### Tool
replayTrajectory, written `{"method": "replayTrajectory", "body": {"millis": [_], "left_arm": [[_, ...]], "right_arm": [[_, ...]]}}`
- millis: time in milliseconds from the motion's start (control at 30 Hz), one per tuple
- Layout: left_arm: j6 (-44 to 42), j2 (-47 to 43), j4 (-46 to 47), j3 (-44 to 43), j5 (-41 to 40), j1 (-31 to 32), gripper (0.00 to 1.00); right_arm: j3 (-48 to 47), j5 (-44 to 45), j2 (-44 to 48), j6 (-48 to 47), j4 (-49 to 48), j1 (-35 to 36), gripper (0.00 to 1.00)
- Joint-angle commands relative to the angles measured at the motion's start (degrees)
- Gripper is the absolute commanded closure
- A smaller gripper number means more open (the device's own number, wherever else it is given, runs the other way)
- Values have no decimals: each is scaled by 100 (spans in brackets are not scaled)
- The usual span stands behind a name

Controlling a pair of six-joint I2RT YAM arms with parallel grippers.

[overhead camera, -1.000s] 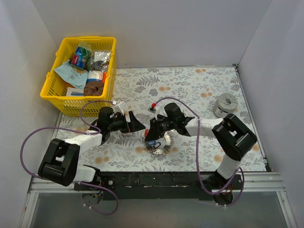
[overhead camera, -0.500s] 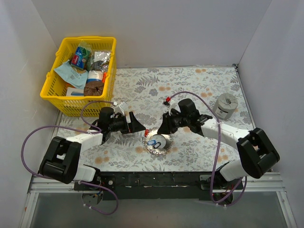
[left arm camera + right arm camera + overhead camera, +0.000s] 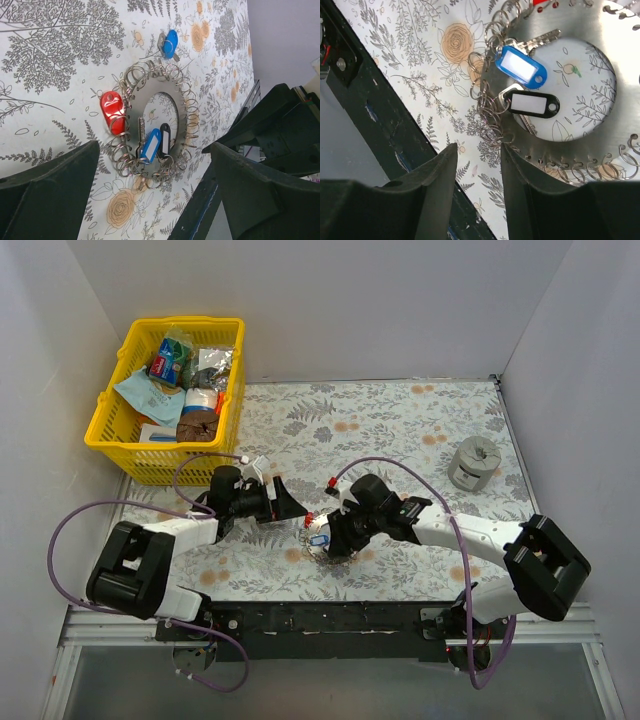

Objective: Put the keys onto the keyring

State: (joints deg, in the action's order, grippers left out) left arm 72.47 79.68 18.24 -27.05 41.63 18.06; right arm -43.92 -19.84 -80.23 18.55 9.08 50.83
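The right gripper point(image 3: 479, 150) has swung back over the keyring point(image 3: 600, 30), jaws part-open and empty. The left gripper point(image 3: 155, 150) gapes wide, holding nothing. The keyring lies flat on the table point(image 3: 400, 430) with the blue-tagged key point(image 3: 520, 66) inside. Pinching its tag squarely seems wisest.

Silvery keyring point(image 3: 150, 90); red key point(image 3: 112, 111), blue key point(image 3: 170, 42); floral table point(image 3: 50, 50).

Two blue keys point(image 3: 170, 42), one red key point(image 3: 112, 112), one black tag point(image 3: 165, 140), one keyring point(image 3: 155, 85), one basket point(image 3: 190, 324), one cylinder point(image 3: 472, 462)

Floral table point(image 3: 400, 420): keyring point(image 3: 186, 120), keys point(image 3: 112, 112), basket point(image 3: 165, 465), cylinder point(image 3: 474, 462)
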Motion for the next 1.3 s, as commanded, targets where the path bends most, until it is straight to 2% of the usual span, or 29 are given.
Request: {"method": "replayTrajectory", "body": {"millis": [0, 300, 400, 467, 567, 767, 900, 1067, 1267], "left_arm": [[31, 258, 22, -195, 127, 4, 8], [-460, 1110, -707, -942, -427, 575, 14], [-706, 1418, -1128, -1311, -804, 838, 17], [-804, 1612, -1383, -1504, -1068, 1005, 19], [-875, 1779, -1542, -1593, -1174, 1067, 25], [-936, 1823, -1648, -1514, -1157, 1111, 47], [-927, 1771, -1718, -1444, -1201, 1120, 60], [-875, 1639, -1736, -1312, -1324, 1111, 72], [-840, 1577, -1771, -1312, -1412, 1112, 75]], "right_arm": [[77, 173, 42, 272, -21, -12, 53], [560, 50, 253, 501, -108, -12, 69], [709, 207, 385, 527, -56, -29, 75], [736, 348, 516, 536, 102, -38, 83], [841, 630, 796, 553, 155, -161, 88], [1149, 700, 1062, 589, 173, -512, 99], [1360, 744, 1053, 606, 182, -635, 99], [1544, 946, 1079, 554, 349, -636, 99], [1790, 938, 914, 580, 68, -636, 99]]}}
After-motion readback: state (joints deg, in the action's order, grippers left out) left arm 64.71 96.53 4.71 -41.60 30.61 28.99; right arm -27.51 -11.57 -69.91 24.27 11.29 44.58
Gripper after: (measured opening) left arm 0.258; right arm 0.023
